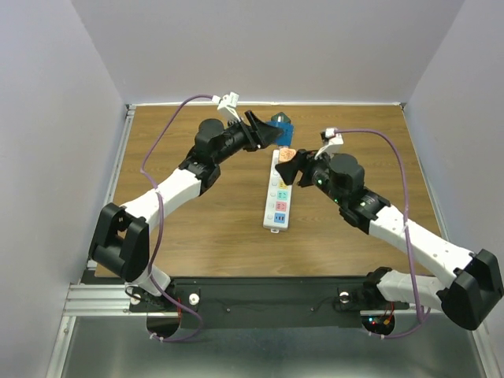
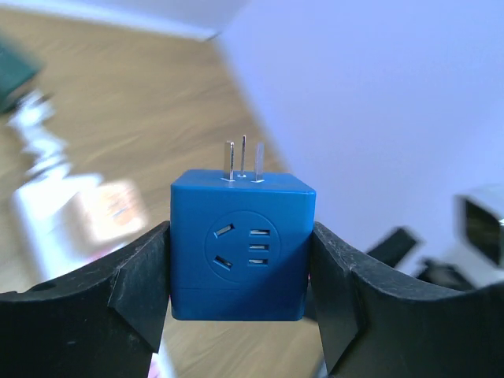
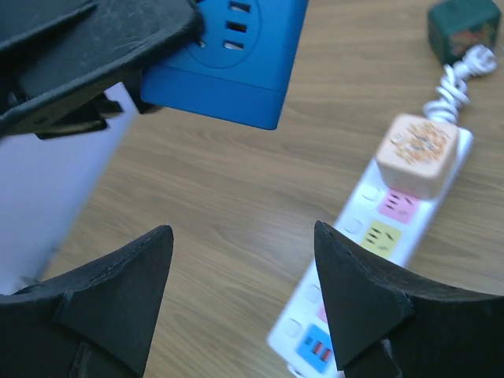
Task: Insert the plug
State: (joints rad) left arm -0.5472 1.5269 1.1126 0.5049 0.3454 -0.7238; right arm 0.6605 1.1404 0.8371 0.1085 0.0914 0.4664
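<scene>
**Left gripper.** The left gripper (image 2: 241, 298) is clamped on the blue plug (image 2: 241, 236). Its two black fingers (image 2: 138, 287) press against opposite side faces of the cube, which fills the gap between them. A socket face points back toward the wrist. Three metal prongs (image 2: 242, 160) project from the top face, upward in the left wrist view. The plug is clear of the table (image 2: 118, 102), which lies beyond and to the left of the fingers.

**Right gripper.** The right gripper (image 3: 240, 276) is spread wide, with nothing between its fingers (image 3: 118, 291). The blue plug hangs just ahead of the fingertips and apart from them. The left gripper's black fingers grip it from the left side of this view.

**Power strip.** The white power strip (image 3: 378, 220) lies flat on the wood, ahead of and to the right of the right gripper. A beige cube adapter (image 3: 417, 153) is seated at the end farther from the hand. Pink, yellow and blue outlets follow along the strip toward the fingers.

**Beyond the strip.** A bundled white cord (image 3: 455, 83) leaves the beige-cube end. A dark green cube (image 3: 461, 27) sits just past the cord.

**Top view.** The plug is held just past the strip's far end.
</scene>
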